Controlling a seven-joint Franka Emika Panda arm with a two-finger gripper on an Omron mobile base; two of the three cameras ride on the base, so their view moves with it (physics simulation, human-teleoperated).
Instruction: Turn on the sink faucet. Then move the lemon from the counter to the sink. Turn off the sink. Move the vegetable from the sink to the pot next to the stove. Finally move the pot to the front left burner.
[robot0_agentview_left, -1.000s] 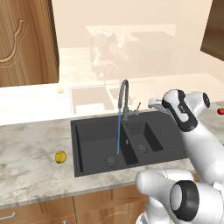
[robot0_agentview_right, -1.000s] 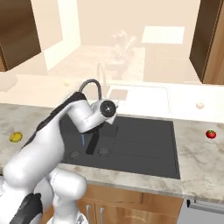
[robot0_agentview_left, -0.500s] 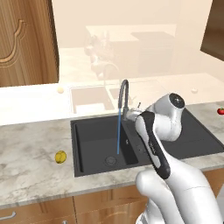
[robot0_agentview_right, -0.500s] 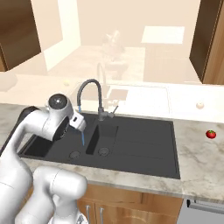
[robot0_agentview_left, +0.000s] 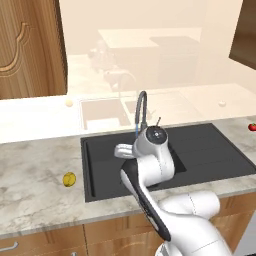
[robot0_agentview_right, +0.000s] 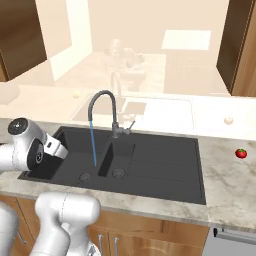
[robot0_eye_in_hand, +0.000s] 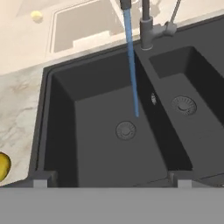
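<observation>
The gripper (robot0_eye_in_hand: 113, 178) hangs wide open and empty over the left basin of the sink (robot0_eye_in_hand: 87, 87), where the hand view shows blue water (robot0_eye_in_hand: 131, 65) falling from the faucet (robot0_eye_in_hand: 146, 26) toward the drain (robot0_eye_in_hand: 126, 130). The lemon (robot0_agentview_left: 69, 179) lies on the counter (robot0_agentview_left: 35, 175) left of the sink, while the right base view adds a tomato (robot0_agentview_right: 241, 153) far right on the marbled stone. Wooden cabinets (robot0_agentview_left: 30, 45) hang above a pale wall.

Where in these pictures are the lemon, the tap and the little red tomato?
lemon (robot0_agentview_left: 69, 179): left base view, middle of the yellow fruit on the counter.
tap (robot0_agentview_right: 115, 114): right base view, upper part of the upright stem.
tomato (robot0_agentview_right: 241, 153): right base view, middle of the red fruit.
</observation>
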